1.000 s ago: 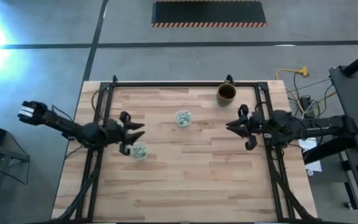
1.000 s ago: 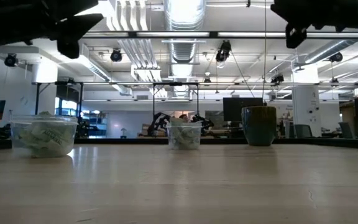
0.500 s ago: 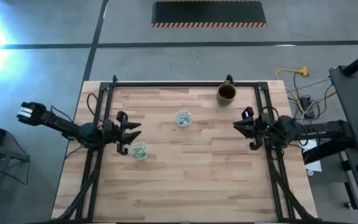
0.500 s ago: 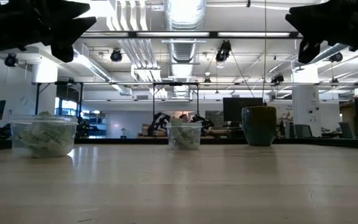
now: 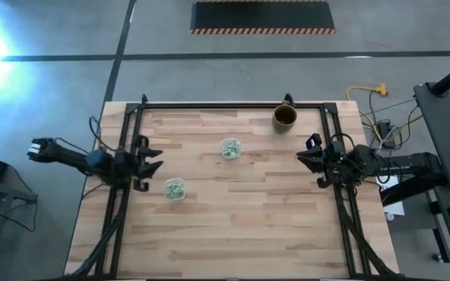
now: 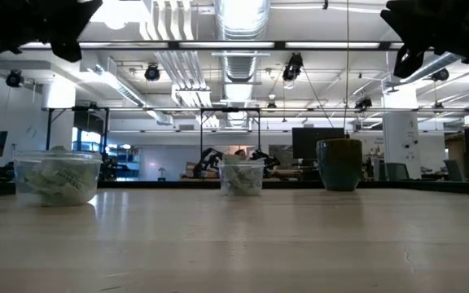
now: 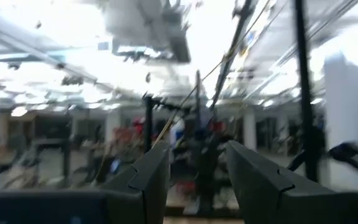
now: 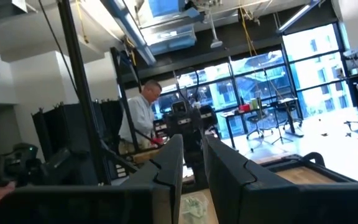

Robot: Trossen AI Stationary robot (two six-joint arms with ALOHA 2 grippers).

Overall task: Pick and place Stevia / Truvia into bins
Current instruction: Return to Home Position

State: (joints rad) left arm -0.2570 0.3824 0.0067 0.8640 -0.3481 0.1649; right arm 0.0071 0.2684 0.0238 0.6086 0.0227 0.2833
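Pale green and white Stevia sachets fill two clear cups, the bins. One bin [image 5: 230, 147] [image 6: 241, 176] stands mid-table toward the far edge, the other [image 5: 174, 188] [image 6: 57, 177] nearer the left. My left gripper [image 5: 151, 161] [image 7: 194, 165] hovers open at the table's left edge, left of the near-left bin, with nothing between its fingers. At the right edge my right gripper [image 5: 303, 154] [image 8: 193, 152] hovers with a narrow gap between its fingers and nothing in it. Both grippers are high above the tabletop and tilt slightly upward.
A brown mug [image 5: 284, 116] [image 6: 339, 163] stands at the far edge, right of centre. The wooden tabletop [image 5: 233, 226] lies bare toward the near edge. Black frame rails [image 5: 131, 133] run along the left, right and far sides. A person [image 8: 143, 112] stands in the room beyond.
My left gripper has drawn back from above the near-left bin toward the table's left edge. My right gripper has drawn back toward the right edge. Both bins and the mug have stayed put.
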